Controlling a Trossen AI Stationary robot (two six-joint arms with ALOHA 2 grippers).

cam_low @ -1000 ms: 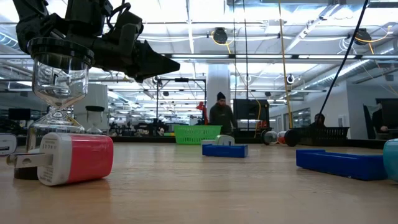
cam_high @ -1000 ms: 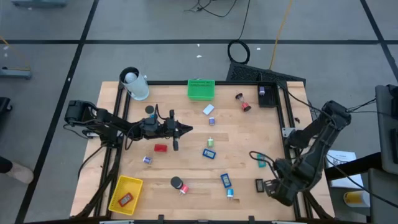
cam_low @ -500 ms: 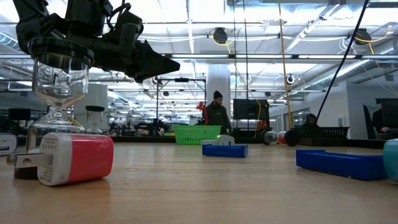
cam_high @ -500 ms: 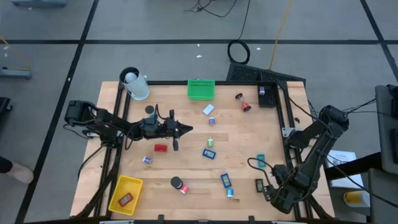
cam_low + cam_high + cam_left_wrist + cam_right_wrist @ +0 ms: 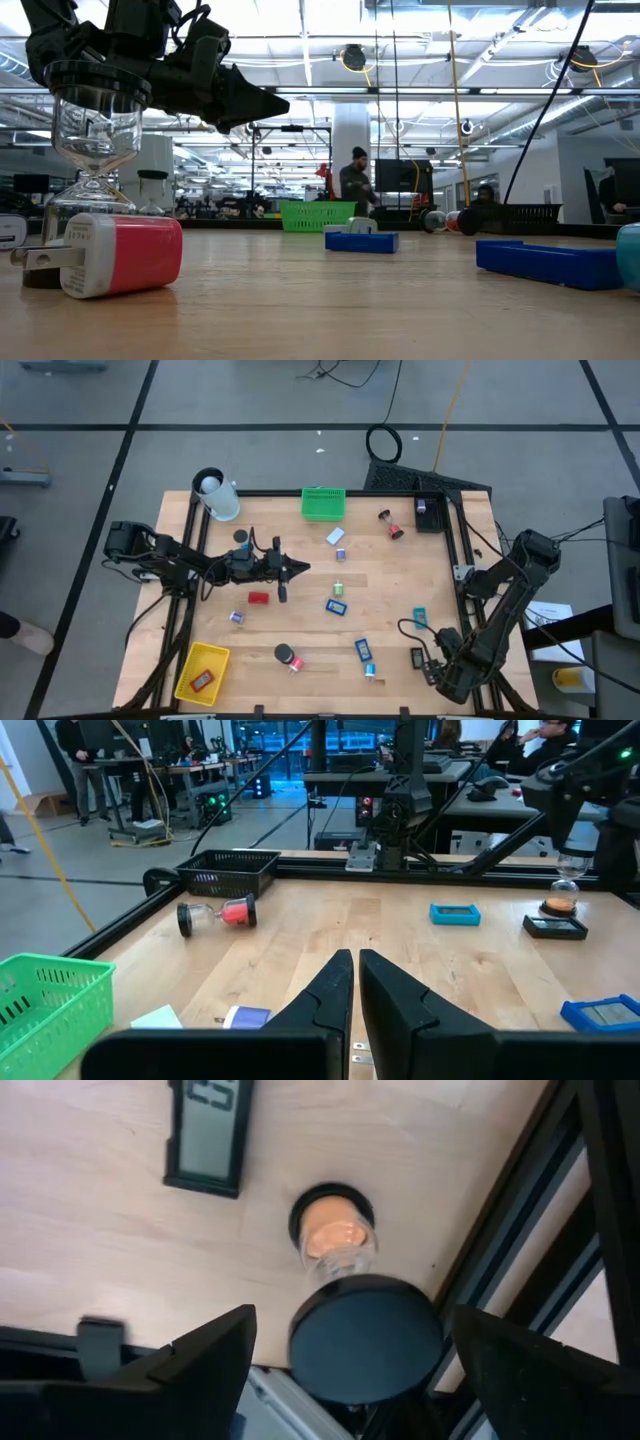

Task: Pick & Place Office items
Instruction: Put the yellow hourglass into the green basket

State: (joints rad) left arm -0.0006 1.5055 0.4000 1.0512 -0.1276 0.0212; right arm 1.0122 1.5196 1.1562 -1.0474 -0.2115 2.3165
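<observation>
Between the dark fingers of the right gripper stands a clear sand timer with black end caps and orange sand, and just ahead of it on the pale wood-grain table lies a black-framed clock with a grey display. Ahead of the black left gripper are a teal block, a black-capped timer with red sand, a black mesh basket and, off to one side, a green mesh basket. Nearer it lie a red block, blue blocks and a yellow basket.
</observation>
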